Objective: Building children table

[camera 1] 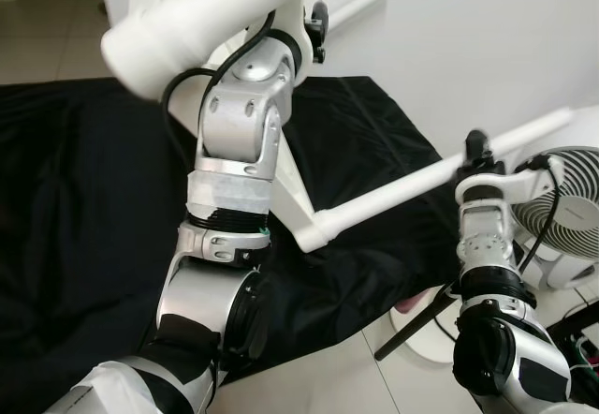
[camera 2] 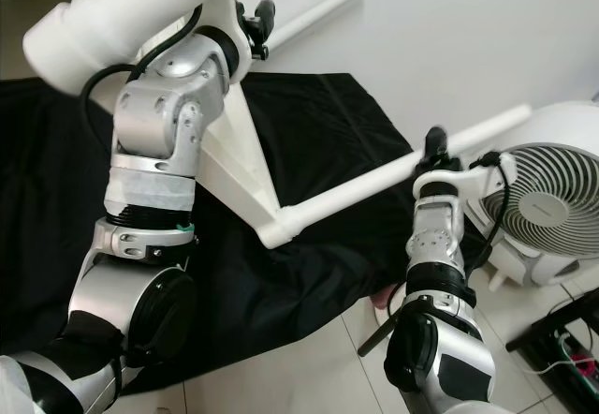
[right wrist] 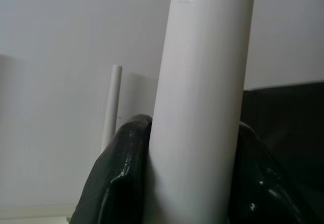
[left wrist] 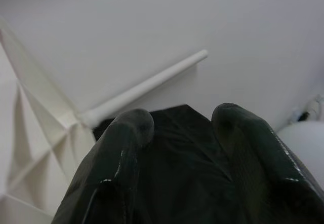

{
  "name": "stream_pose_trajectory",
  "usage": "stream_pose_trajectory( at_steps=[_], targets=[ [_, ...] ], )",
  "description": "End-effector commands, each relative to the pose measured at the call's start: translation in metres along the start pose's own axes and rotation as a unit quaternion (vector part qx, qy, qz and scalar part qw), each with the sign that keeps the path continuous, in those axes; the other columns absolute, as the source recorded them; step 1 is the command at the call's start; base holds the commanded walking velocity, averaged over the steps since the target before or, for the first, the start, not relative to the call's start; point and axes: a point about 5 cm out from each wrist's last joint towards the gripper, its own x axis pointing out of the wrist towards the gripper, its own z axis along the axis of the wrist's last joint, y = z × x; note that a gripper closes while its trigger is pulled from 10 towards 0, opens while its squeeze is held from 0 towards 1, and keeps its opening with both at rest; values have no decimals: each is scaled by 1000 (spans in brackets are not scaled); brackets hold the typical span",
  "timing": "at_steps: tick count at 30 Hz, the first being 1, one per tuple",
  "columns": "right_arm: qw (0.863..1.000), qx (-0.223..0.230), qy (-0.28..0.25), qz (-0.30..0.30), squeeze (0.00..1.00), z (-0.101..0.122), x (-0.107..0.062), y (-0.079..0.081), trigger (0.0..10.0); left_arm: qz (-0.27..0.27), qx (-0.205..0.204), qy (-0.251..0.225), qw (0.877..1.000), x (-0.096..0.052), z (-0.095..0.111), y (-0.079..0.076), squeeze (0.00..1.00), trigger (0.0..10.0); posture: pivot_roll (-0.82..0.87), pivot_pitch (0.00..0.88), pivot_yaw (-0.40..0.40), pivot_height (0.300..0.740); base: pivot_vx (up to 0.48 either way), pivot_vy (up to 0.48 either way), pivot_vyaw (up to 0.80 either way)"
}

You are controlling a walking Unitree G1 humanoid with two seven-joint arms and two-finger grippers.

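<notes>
Evidently stiff, light and smooth-skinned, the upturned white children's table (camera 1: 281,166) hangs over the black cloth (camera 1: 84,227), right gripper (right wrist: 195,148) jaws clamped round one leg (camera 2: 374,182), left gripper (left wrist: 185,143) jaws parted and empty.

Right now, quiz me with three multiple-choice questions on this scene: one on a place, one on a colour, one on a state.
1. Where is the fan?
A. on the robot's right
B. on the robot's left
C. on the black cloth

2. What colour is the cloth?
A. white
B. black
C. red

3. What is the right tool doing?
A. hanging open
B. holding the fan
C. gripping a white table leg

Answers: 1 A, the fan stands by the right arm. 2 B, it is plainly black. 3 C, both fingers press against the leg.
</notes>
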Motion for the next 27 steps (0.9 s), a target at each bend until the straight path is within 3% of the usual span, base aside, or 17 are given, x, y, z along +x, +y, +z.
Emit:
stream_pose_trajectory(
  at_steps=[1,2,3,4,5,13,19,20,21,23,24,25,27],
  targets=[
    [980,-57,167,-92,0,-73,-46,-51,0,-18,3,5,1000,-2,-6,-9,0,10000,121,107,-35,740,0,0,0],
    [980,-57,169,-90,0,-73,-46,-51,0,-21,6,3,1000,-2,-7,-10,0,10000,121,107,-35,740,0,0,0],
    [979,-61,173,-87,0,-74,-46,-50,8824,-27,7,4,1000,-3,-9,-12,0,10000,120,109,-33,740,0,0,0],
    [979,-61,173,-87,0,-74,-46,-50,8824,-27,7,4,1000,-3,-9,-12,0,10000,120,109,-33,740,0,0,0],
    [979,-64,174,-84,0,-74,-45,-50,10000,-40,11,2,999,-5,-11,-14,0,10000,119,108,-32,740,0,0,0],
    [982,-59,170,-66,0,-71,-40,-47,10000,-116,37,3,993,-20,-30,-30,0,10000,110,107,-21,740,0,0,0],
    [982,-57,171,-50,0,-72,-40,-44,10000,-173,45,21,984,-33,-52,-31,0,10000,110,114,-13,740,0,0,0],
    [983,-54,170,-41,263,-72,-40,-43,10000,-196,58,30,979,-38,-60,-31,0,10000,111,117,-11,740,0,0,0],
    [983,-51,170,-36,647,-73,-41,-42,10000,-210,68,36,975,-42,-65,-31,0,10000,111,117,-11,740,0,0,0],
    [984,-44,170,-30,647,-73,-41,-41,10000,-228,81,41,969,-47,-73,-30,0,10000,112,121,-9,740,0,0,0],
    [985,-33,169,-23,1000,-74,-41,-40,10000,-261,113,42,958,-55,-83,-31,0,10000,115,124,-11,740,0,0,0],
    [985,-33,169,-23,1000,-74,-41,-40,10000,-261,113,42,958,-55,-83,-31,0,10000,115,124,-11,740,0,0,0],
    [986,-26,167,-14,1000,-74,-41,-39,10000,-314,147,46,937,-69,-98,-32,0,10000,120,128,-11,740,0,0,0]
  ],
)
